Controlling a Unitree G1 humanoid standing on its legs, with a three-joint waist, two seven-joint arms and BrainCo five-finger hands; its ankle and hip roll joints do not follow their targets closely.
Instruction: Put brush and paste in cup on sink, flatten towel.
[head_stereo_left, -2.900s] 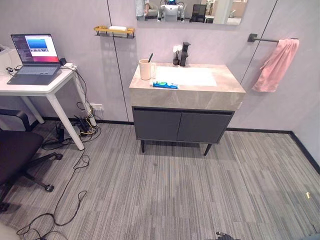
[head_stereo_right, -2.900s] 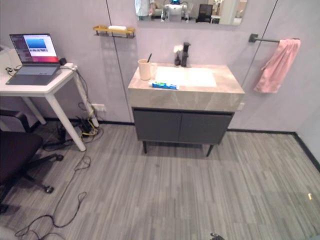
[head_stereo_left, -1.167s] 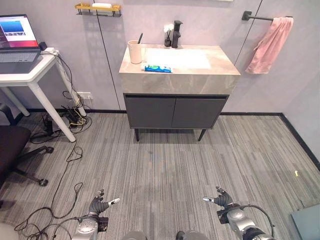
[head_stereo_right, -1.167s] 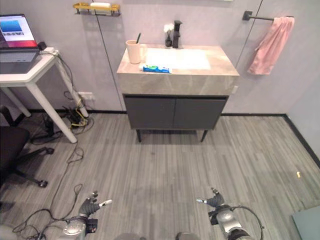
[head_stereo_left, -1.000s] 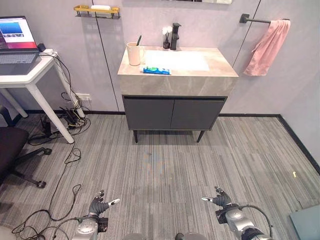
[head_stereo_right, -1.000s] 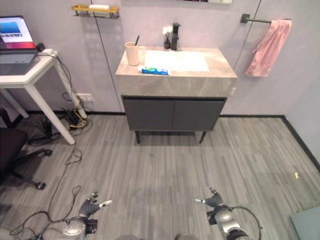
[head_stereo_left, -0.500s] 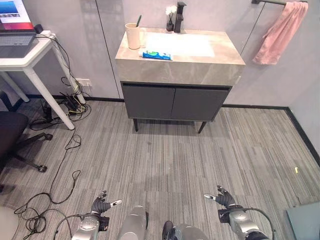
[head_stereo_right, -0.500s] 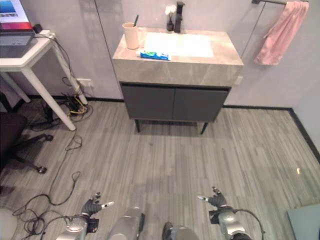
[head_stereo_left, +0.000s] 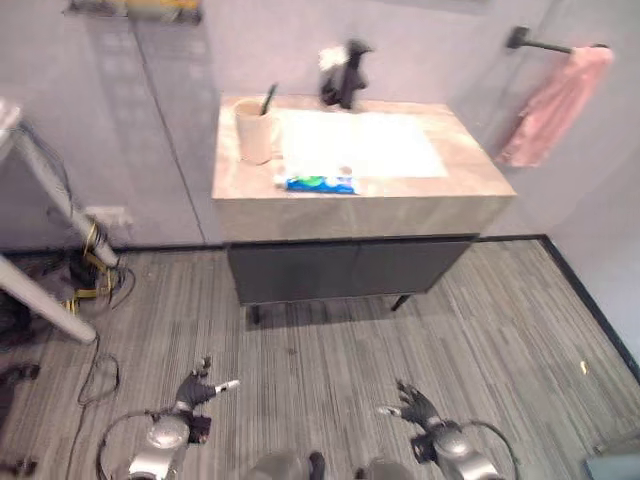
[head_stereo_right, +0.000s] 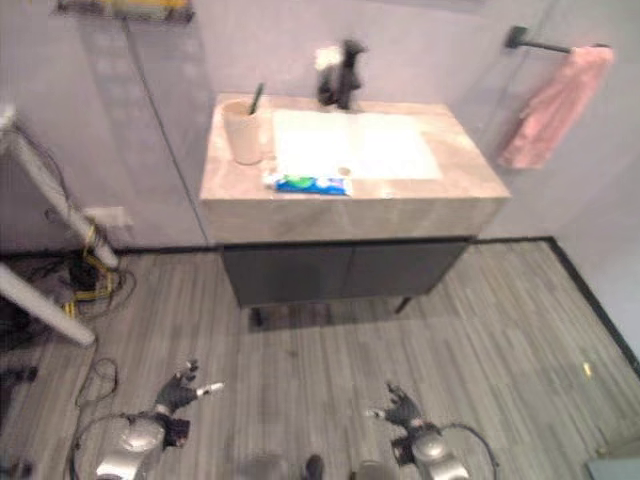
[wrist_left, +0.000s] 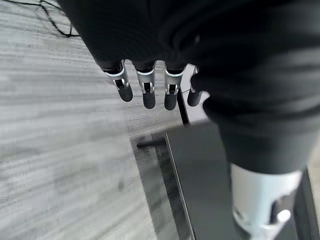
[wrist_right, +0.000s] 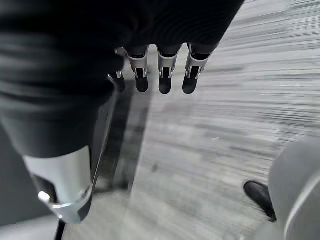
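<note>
Hanging low over bare floor, left hand (head_stereo_left: 192, 393) and right hand (head_stereo_left: 416, 409) slack-fingered, vanity (head_stereo_left: 350, 265) well apart.

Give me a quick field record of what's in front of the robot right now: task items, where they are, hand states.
cup: beige cup on marble sink counter, left side
brush: dark-handled toothbrush already standing in cup
paste: blue-green toothpaste tube lying flat near counter's front edge
towel: pink towel bunched on wall bar
left hand: open, low over floor
right hand: open, low over floor
</note>
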